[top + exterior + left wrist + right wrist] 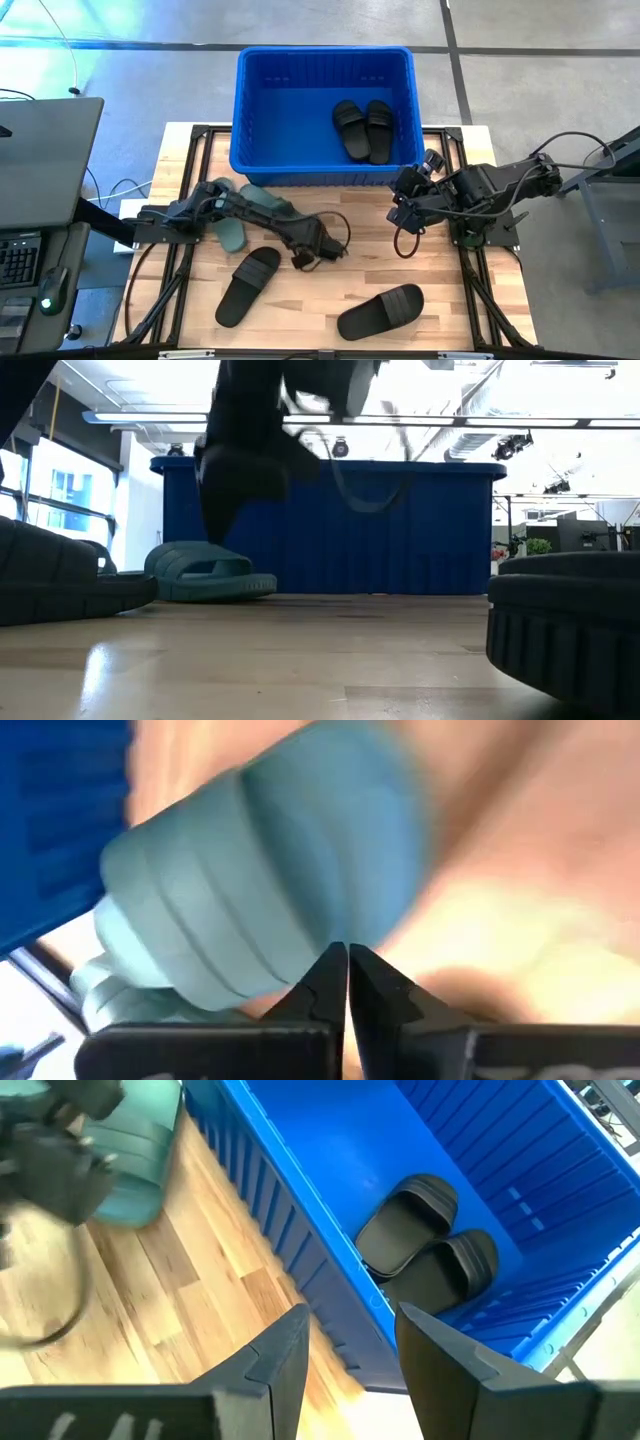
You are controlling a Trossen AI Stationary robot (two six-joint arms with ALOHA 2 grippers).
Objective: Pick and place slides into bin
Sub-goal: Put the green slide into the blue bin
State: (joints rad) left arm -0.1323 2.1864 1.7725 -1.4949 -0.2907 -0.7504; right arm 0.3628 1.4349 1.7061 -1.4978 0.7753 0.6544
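Note:
Two black slides point(362, 128) lie side by side inside the blue bin point(320, 52) at the table's far edge; they also show in the right wrist view point(430, 1240). Two pale green slides point(262, 198) lie on the table just in front of the bin, partly under my left arm. Two more black slides point(248, 285) point(380, 310) lie on their soles near the front edge. My left gripper point(303, 255) is shut and empty above the table, with a green slide's ribbed strap point(270, 870) just beyond its fingertips point(347, 960). My right gripper point(350, 1330) is open and empty by the bin's near right corner point(403, 200).
The bin's near wall point(330, 530) stands across the table's far side, behind a green slide point(205, 572). Black slides lie close to the low camera at left point(50, 575) and right point(570, 630). Bare wood point(330, 275) shows between the arms.

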